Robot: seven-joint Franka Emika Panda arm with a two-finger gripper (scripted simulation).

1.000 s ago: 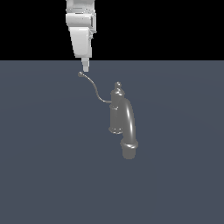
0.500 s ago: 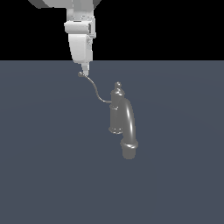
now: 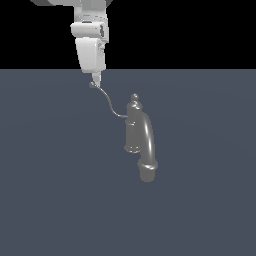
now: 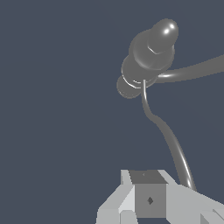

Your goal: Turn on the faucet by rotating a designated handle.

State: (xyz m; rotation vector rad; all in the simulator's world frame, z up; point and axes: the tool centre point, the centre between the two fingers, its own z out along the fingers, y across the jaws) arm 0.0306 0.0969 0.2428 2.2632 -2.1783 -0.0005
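The grey faucet (image 3: 132, 131) stands upright on the dark floor, its knobbed finial on top and its thick arched spout (image 3: 148, 145) curving down to a collar. The thin S-shaped handle (image 3: 107, 102) runs from the body up toward the exterior view's left and ends in a small ball tip. My gripper (image 3: 96, 79) hangs from above, fingers together, its tip touching the ball tip from just above and beside it. In the wrist view the faucet (image 4: 151, 52) shows from above, and the handle (image 4: 168, 135) curves down to my gripper (image 4: 148, 199).
A flat dark grey floor (image 3: 50, 190) surrounds the faucet. Nothing else stands on it.
My gripper has come down a little onto the handle's ball tip. The handle and faucet look almost unmoved.
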